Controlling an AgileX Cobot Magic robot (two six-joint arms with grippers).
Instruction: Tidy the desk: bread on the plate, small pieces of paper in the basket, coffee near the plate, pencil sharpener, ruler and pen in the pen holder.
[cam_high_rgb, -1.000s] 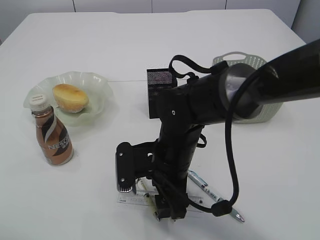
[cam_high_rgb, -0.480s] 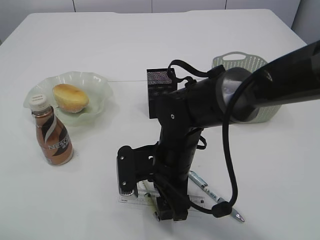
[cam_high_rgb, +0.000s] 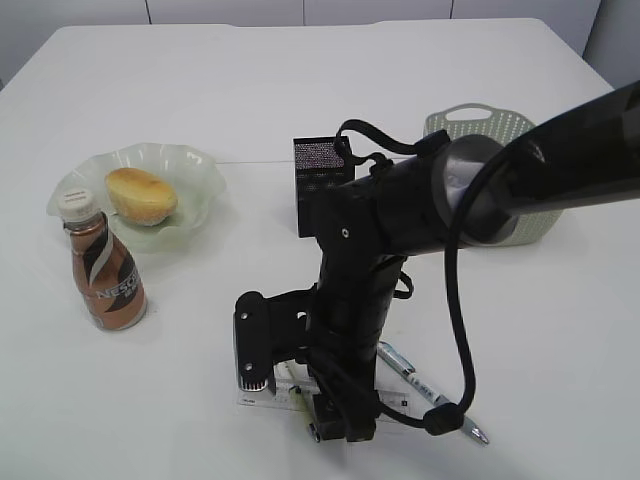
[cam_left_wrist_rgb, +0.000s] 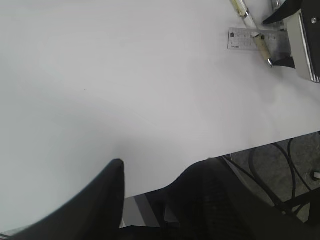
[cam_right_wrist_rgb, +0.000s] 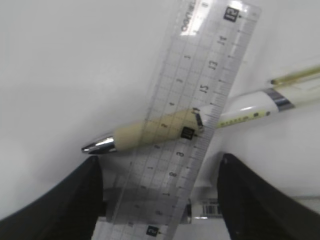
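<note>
The clear ruler (cam_right_wrist_rgb: 186, 120) lies flat on the white desk (cam_high_rgb: 300, 90) near its front edge. A pen (cam_right_wrist_rgb: 150, 132) with a cream grip and silver tip crosses it. My right gripper (cam_right_wrist_rgb: 159, 200) hangs open just above them, one finger on each side of the ruler, touching neither. In the exterior view that gripper (cam_high_rgb: 332, 418) covers the ruler's (cam_high_rgb: 262, 400) middle. The bread (cam_high_rgb: 141, 194) sits on the green plate (cam_high_rgb: 195, 162) with the coffee (cam_high_rgb: 105, 275) next to it. My left gripper (cam_left_wrist_rgb: 160, 187) is open and empty. Pencil sharpener and paper pieces are out of view.
The black mesh pen holder (cam_high_rgb: 318, 168) stands behind my right arm, and the basket (cam_high_rgb: 500, 128) is at the back right. A second pen (cam_high_rgb: 428, 393) lies right of the ruler. In the left wrist view the desk's front edge (cam_left_wrist_rgb: 260, 145) runs close by.
My right arm sank slightly toward the ruler a second ago and has held still since. Both grippers keep the same opening.
</note>
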